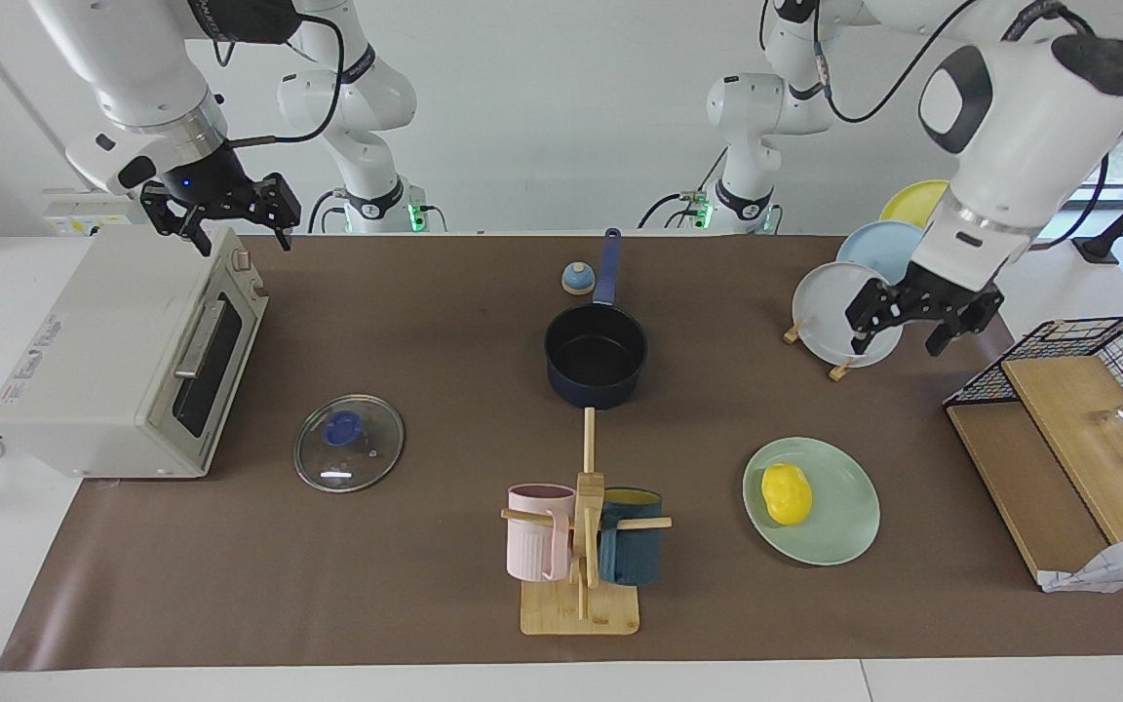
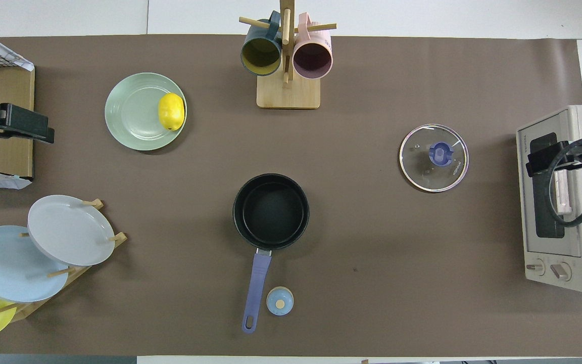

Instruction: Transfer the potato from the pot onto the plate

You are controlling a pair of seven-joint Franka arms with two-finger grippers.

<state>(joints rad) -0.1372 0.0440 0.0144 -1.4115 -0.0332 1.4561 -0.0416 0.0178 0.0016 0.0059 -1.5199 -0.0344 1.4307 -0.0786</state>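
Left gripper (image 1: 917,327) hangs with its fingers spread and nothing between them, raised over the table's edge at the left arm's end, between the plate rack (image 1: 839,312) and the wire basket (image 1: 1088,356). From my console I see the potato (image 1: 786,493) lying on the plate (image 1: 839,531), off centre, toward the rim on the side of the mug stand (image 1: 581,595). The pot (image 1: 596,356) sits mid-table, nearer to the robots than the plate, its black inside bare and its handle pointing at the robots. Just beside the handle is a small blue bell-like knob (image 1: 576,279).

Right gripper (image 1: 220,216) waits, fingers apart and holding nothing, over the toaster oven (image 1: 123,356) at the right arm's end. A glass lid (image 1: 348,444) with a blue knob lies flat in front of the oven door.

As for writing, I can see a line of print on the oven's top and a red warning triangle beside its two dials in the overhead view, plus some small lettering on the lid, but I cannot read any of it. The right arm carries white lettering on a black band, also unreadable.

A brown mat (image 1: 406,604) covers most of a white table. A pink mug and a dark blue mug hang on the stand. The rack holds grey, light-blue and yellow plates. A wooden board (image 1: 1010,487) lies by the basket. The wall is plain white, with a window at the left arm's end.
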